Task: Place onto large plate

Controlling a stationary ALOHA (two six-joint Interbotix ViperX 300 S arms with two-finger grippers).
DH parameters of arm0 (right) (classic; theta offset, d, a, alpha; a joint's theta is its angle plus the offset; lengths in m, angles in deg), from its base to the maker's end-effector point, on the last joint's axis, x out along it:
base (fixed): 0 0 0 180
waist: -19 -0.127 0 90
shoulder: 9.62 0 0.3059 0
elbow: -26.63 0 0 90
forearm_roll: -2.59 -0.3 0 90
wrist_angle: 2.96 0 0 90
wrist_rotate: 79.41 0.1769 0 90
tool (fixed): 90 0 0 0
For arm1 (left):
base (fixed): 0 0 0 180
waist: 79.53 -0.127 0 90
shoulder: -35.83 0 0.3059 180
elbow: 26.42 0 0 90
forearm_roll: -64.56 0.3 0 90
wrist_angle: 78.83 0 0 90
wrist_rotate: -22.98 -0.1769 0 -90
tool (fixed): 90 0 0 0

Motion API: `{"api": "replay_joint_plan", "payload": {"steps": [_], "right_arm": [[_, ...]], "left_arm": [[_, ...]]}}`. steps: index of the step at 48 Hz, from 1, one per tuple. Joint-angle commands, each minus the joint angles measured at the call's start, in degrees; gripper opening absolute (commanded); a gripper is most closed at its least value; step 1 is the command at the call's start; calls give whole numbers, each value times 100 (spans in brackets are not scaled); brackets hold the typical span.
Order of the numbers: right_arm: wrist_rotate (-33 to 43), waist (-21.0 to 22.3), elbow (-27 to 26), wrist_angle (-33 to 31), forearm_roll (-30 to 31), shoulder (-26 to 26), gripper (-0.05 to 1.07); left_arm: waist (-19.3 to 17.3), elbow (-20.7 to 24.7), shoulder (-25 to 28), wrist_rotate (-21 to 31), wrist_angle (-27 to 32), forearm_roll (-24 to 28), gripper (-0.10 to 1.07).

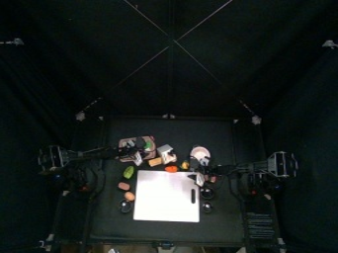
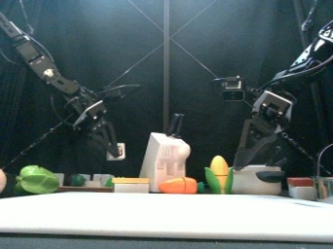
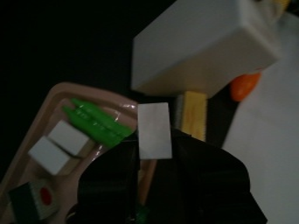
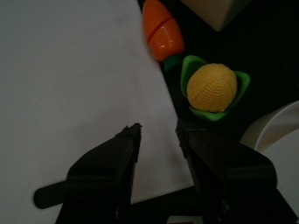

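Note:
My left gripper (image 3: 158, 151) is shut on a small flat white slab (image 3: 156, 125). It holds the slab above a pink rectangular plate (image 3: 61, 103) that carries green and white toy food pieces. In the front view this gripper (image 2: 111, 146) hangs left of a white block (image 2: 164, 161). My right gripper (image 4: 158, 142) is open and empty over the white cutting board (image 4: 70, 79), beside a corn cob in a green husk (image 4: 216, 87) and an orange carrot piece (image 4: 163, 31). A white pot rim (image 4: 278, 131) shows past the corn.
The front view shows a green lettuce (image 2: 37, 179) at the left, the corn (image 2: 220, 173) and carrot piece (image 2: 180, 185) in the middle, and a white dish (image 2: 256, 182) at the right. The cutting board (image 1: 168, 196) fills the table's front middle.

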Motion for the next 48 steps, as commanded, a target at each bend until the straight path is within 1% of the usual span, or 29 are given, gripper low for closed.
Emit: {"api": "replay_joint_plan", "payload": {"steps": [1,11,20,32,38,48], "right_arm": [[0,9,-114,18,0,-62,77],[0,0,-123,18,0,-62,77],[-9,9,-132,18,0,-35,77],[-9,9,-132,18,0,-26,77],[-9,9,-132,18,0,-18,77],[-9,9,-132,18,0,-18,77]], "left_arm": [[-237,-18,26,-18,-44,-18,62],[-527,-290,0,-18,-44,-18,71],[-791,-439,-18,0,-44,-18,76],[-844,-439,-70,0,-44,-18,77],[-835,-422,-272,9,-79,-35,81],[-826,-536,-870,0,-158,-167,90]]}}
